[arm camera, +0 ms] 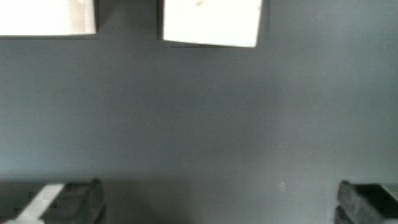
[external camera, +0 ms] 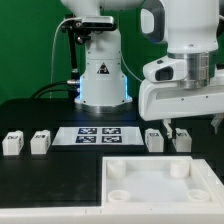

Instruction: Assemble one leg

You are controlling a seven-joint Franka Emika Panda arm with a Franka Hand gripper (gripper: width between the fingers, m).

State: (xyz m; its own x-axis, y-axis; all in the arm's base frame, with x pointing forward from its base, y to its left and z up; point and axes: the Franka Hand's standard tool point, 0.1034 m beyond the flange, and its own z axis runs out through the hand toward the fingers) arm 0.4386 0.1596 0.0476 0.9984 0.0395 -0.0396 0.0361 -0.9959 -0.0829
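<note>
Four small white legs stand in a row on the black table in the exterior view: two at the left [external camera: 12,143] [external camera: 40,142] and two at the right [external camera: 154,139] [external camera: 182,139]. My gripper [external camera: 176,125] hangs just above and behind the two right legs, touching neither. In the wrist view the gripper [arm camera: 214,205] is open and empty, with its dark fingertips [arm camera: 63,200] far apart over bare table. Two white pieces [arm camera: 45,18] [arm camera: 214,22] show at the edge of that view, apart from the fingers.
The large white square panel [external camera: 196,196] with raised rim and corner holes lies at the front right. The marker board [external camera: 97,134] lies between the leg pairs. The arm's white base [external camera: 100,75] stands behind it.
</note>
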